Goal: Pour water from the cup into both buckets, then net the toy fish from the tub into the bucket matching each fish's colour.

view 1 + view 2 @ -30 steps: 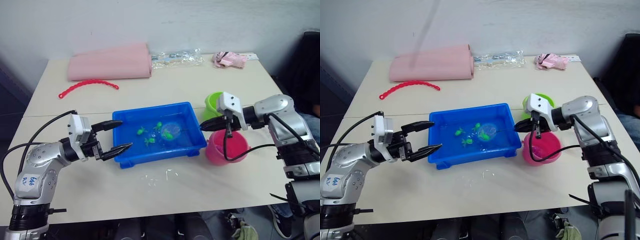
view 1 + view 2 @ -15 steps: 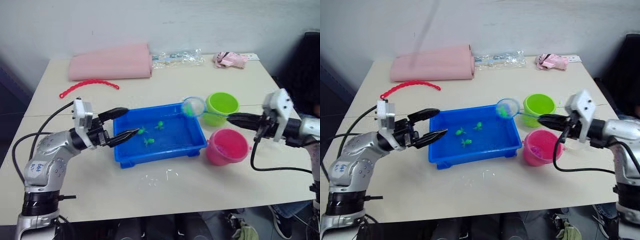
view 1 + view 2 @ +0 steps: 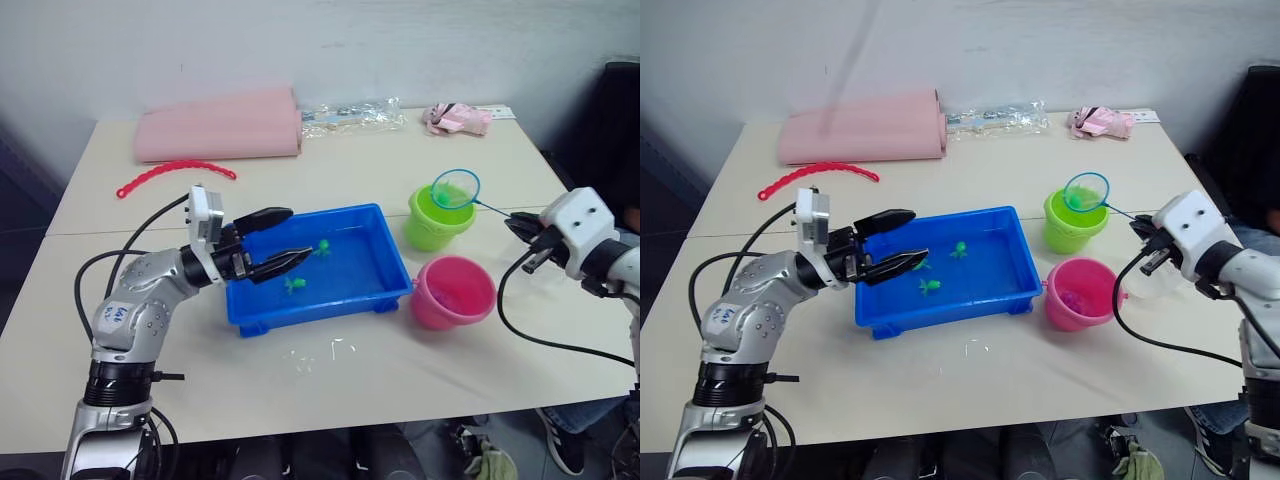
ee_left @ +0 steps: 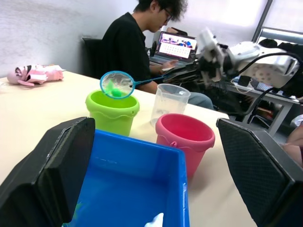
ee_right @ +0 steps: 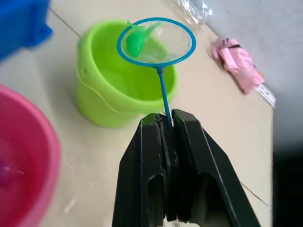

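Note:
My right gripper (image 5: 165,120) is shut on the thin handle of the net (image 3: 455,188). The hoop hangs just over the lime green bucket (image 3: 435,225) with a green toy fish (image 5: 137,40) in its mesh. The pink bucket (image 3: 455,292) stands in front of the green one, with something small and magenta (image 3: 1072,297) inside. To their left sits the blue tub (image 3: 320,305), where three green fish (image 3: 323,246) (image 3: 294,285) lie. My left gripper (image 3: 298,234) is open over the tub's left end, holding nothing. The clear cup (image 4: 169,101) stands to the right of the pink bucket.
At the back of the table lie a rolled pink cloth (image 3: 220,125), a red chain (image 3: 175,172), a clear plastic bag (image 3: 350,115) and a small pink item (image 3: 458,118). Water drops (image 3: 315,355) mark the table before the tub. A person (image 4: 128,52) sits beyond the right edge.
My right gripper lifted the net with a green fish out of the tub and carried it right, over the green bucket. My left gripper moved right, over the tub's left end.

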You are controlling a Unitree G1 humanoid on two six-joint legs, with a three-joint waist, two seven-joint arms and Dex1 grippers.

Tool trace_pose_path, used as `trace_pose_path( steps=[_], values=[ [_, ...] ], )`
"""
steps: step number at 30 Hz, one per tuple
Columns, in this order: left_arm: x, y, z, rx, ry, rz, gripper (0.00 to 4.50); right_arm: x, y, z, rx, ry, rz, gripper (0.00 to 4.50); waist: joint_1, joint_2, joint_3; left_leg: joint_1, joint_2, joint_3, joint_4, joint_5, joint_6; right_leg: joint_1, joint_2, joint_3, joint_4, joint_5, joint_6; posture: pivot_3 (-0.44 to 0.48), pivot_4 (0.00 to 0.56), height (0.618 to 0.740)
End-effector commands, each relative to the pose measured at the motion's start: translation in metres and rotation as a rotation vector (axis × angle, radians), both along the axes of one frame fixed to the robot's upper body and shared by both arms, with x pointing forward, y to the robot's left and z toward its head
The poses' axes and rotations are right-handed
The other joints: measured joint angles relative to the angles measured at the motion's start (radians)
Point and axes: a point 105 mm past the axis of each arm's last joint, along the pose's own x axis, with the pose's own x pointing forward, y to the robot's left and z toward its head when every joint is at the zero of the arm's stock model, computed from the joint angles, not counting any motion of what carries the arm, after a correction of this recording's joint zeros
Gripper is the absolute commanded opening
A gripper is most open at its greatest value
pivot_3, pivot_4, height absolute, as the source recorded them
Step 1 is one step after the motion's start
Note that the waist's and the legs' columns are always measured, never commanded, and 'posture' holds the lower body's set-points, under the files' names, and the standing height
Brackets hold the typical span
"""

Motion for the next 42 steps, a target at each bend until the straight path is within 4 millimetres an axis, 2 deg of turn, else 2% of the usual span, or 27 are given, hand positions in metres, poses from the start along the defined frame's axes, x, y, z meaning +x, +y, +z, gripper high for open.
trace_pose_path(
  steps=[1, 5, 11, 18, 27, 36, 39, 42],
  values=[
    [-0.005, -0.001, 0.008, 0.014, -0.062, 0.002, 4.47, 0.002, -0.009, 0.016, -0.237, -0.125, -0.001, 0.00, 0.000, 0.000, 0.000, 0.000, 0.000, 0.001, 0.000, 0.000, 0.000, -0.001, 0.000, 0.001, 0.000, 0.000, 0.000, 0.000, 0.150, 0.740],
    [-0.006, 0.000, 0.006, 0.038, -0.072, 0.002, 4.47, 0.004, -0.015, 0.024, -0.415, -0.225, -0.010, 0.00, 0.000, 0.000, 0.000, 0.000, 0.000, 0.003, 0.000, 0.000, 0.000, -0.002, 0.000, 0.002, 0.001, 0.000, 0.000, 0.000, 0.150, 0.740],
    [-0.006, -0.002, 0.006, 0.023, -0.074, 0.006, 4.47, 0.002, -0.005, 0.028, -0.748, -0.332, 0.116, 0.00, -0.001, 0.000, 0.000, 0.000, 0.000, 0.007, 0.000, 0.001, -0.001, -0.006, 0.000, 0.007, 0.005, 0.000, 0.000, 0.000, 0.150, 0.740],
    [-0.005, -0.004, 0.005, 0.015, -0.072, 0.004, 4.47, 0.006, -0.009, 0.030, -0.840, -0.378, 0.150, 0.00, -0.002, 0.000, 0.000, 0.000, 0.001, 0.009, 0.000, 0.001, -0.001, -0.007, 0.001, 0.009, 0.006, 0.000, 0.000, 0.000, 0.150, 0.740],
    [-0.005, -0.006, 0.004, 0.023, -0.086, -0.001, 4.47, 0.011, 0.000, 0.037, -1.013, -0.547, 0.243, 0.00, -0.003, 0.000, 0.000, 0.001, 0.002, 0.012, 0.000, 0.001, -0.001, -0.009, 0.001, 0.012, 0.007, 0.000, 0.000, 0.000, 0.150, 0.740],
    [-0.002, -0.009, 0.007, 0.031, -0.094, -0.001, 4.47, 0.014, 0.002, 0.040, -1.126, -0.551, 0.349, 0.00, -0.005, 0.000, 0.000, 0.001, 0.002, 0.013, 0.000, 0.001, -0.001, -0.009, 0.002, 0.014, 0.007, 0.000, 0.000, 0.000, 0.150, 0.740],
    [0.000, -0.011, 0.010, 0.032, -0.096, -0.004, 4.47, 0.014, -0.001, 0.043, -1.136, -0.548, 0.359, 0.00, -0.004, 0.000, 0.000, 0.001, 0.002, 0.013, 0.001, 0.001, -0.001, -0.009, 0.002, 0.014, 0.007, 0.000, 0.000, 0.000, 0.150, 0.740],
    [0.000, -0.011, 0.012, 0.031, -0.101, -0.007, 4.47, 0.015, -0.006, 0.051, -1.073, -0.555, 0.315, 0.00, -0.004, 0.000, 0.000, 0.001, 0.002, 0.013, 0.001, 0.001, -0.001, -0.009, 0.002, 0.015, 0.007, 0.000, 0.000, 0.000, 0.150, 0.740]
  ],
)
